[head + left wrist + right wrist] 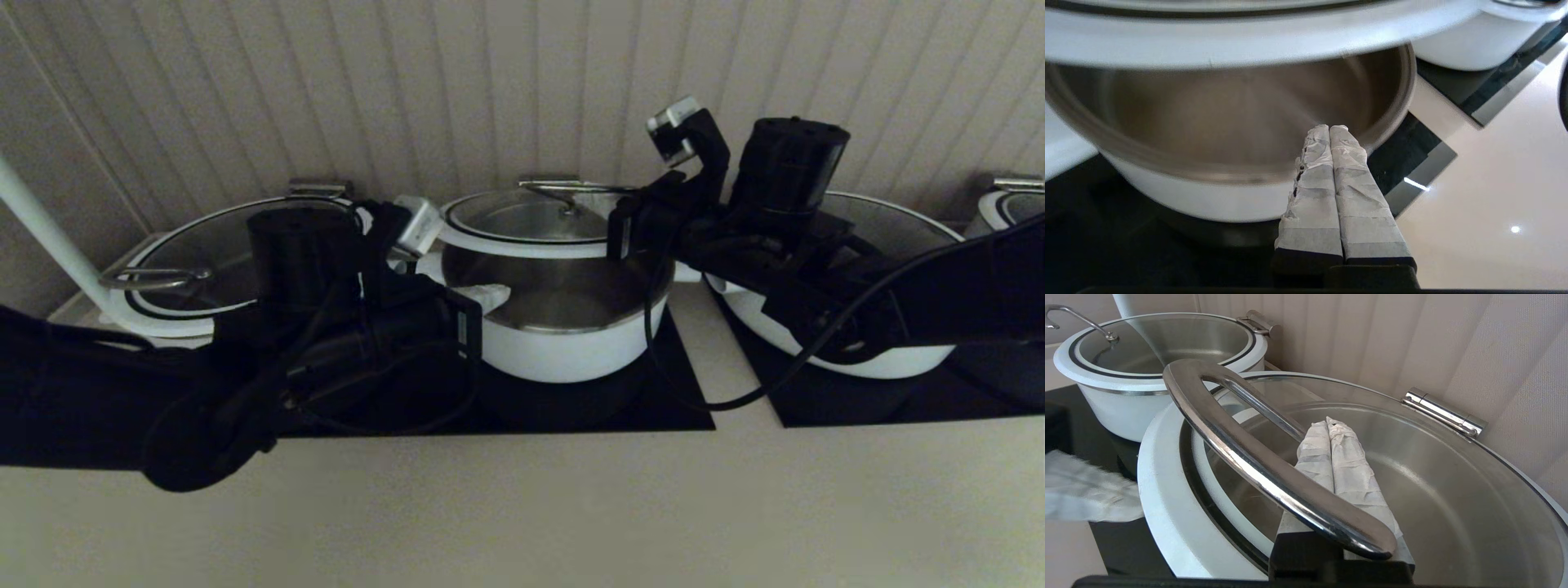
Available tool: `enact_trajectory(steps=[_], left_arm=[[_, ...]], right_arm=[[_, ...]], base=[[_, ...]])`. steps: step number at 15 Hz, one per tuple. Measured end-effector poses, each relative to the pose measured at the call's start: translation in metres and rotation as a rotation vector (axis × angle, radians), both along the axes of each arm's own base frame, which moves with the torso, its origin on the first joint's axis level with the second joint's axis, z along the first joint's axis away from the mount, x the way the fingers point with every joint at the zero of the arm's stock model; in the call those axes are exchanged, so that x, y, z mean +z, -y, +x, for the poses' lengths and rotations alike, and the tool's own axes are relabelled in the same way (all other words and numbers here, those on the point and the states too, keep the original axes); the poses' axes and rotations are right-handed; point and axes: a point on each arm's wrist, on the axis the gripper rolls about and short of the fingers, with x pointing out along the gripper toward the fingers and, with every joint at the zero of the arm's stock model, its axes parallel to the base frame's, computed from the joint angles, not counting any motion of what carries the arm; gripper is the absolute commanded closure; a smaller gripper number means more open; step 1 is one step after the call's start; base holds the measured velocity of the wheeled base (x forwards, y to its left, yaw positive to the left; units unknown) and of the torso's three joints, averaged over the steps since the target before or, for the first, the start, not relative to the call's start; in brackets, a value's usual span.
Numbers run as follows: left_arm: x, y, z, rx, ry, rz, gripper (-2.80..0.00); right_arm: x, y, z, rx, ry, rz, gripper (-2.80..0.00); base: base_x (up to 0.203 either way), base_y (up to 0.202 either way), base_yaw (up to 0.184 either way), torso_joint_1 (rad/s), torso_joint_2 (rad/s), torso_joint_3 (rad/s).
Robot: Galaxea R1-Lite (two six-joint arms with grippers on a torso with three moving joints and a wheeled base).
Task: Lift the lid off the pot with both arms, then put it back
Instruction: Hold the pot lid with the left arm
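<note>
The white pot [571,351] stands in the middle on a black panel. Its glass lid [522,222] is raised above the pot, front edge up, back edge by a steel hinge [551,181]. My left gripper [496,296] is shut and empty, its white-wrapped fingertips inside the gap under the lid's white rim [1249,41], over the pot's steel interior [1208,122]. My right gripper [606,201] is shut, its fingers [1349,457] passed beneath the lid's curved steel handle [1241,453], above the glass [1433,490].
A wider white pot with a glass lid [188,269] stands at the left and another [865,343] at the right, each close to an arm. A white pole [45,233] slants at far left. A ribbed wall is right behind. Pale counter [522,506] lies in front.
</note>
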Motion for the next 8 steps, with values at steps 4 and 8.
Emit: enact_trajectory(steps=[4, 8], left_arm=[[0.004, 0.007, 0.015, 0.054, 0.045, -0.021, 0.00], [0.004, 0.013, 0.030, 0.113, 0.112, -0.059, 0.00]], right_arm=[[0.000, 0.001, -0.001, 0.000, 0.000, 0.000, 0.00], [0.003, 0.002, -0.004, -0.001, 0.000, 0.000, 0.00]], base=[[0.000, 0.000, 0.000, 0.000, 0.00, 0.000], [0.000, 0.000, 0.000, 0.000, 0.00, 0.000]])
